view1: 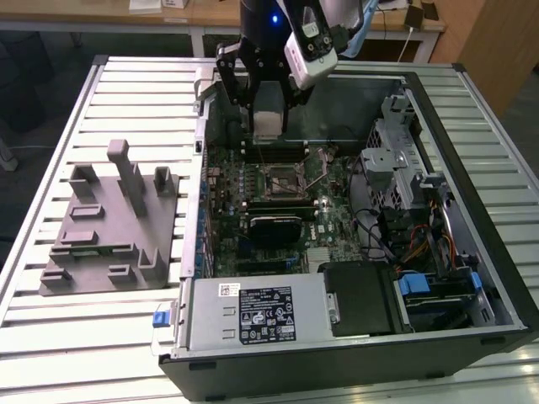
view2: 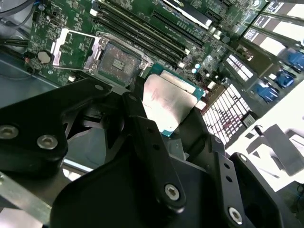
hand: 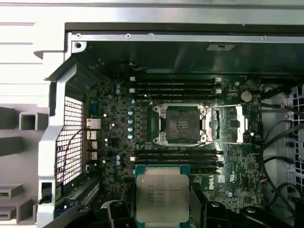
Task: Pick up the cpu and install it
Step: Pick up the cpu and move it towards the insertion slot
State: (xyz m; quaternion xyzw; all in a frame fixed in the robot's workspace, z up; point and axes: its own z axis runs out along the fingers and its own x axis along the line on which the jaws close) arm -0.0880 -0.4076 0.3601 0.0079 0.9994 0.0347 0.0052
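First wrist view: gripper (hand: 162, 213) jaws closed to chip width, pinching the cpu (hand: 162, 192) by two opposite edges. Judged light, stiff, thin, fragile underneath, so edges are the right hold. It hangs clear of the open socket (hand: 182, 124), not seated. Memory slots (hand: 173, 85) lie past the socket.

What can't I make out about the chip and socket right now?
Chip underside: faces away in both wrist views, so its contacts are hidden.
Chip edges: one runs off the picture in the first wrist view; a black finger covers another in the second wrist view.
Socket pins: too small to judge in the first wrist view.
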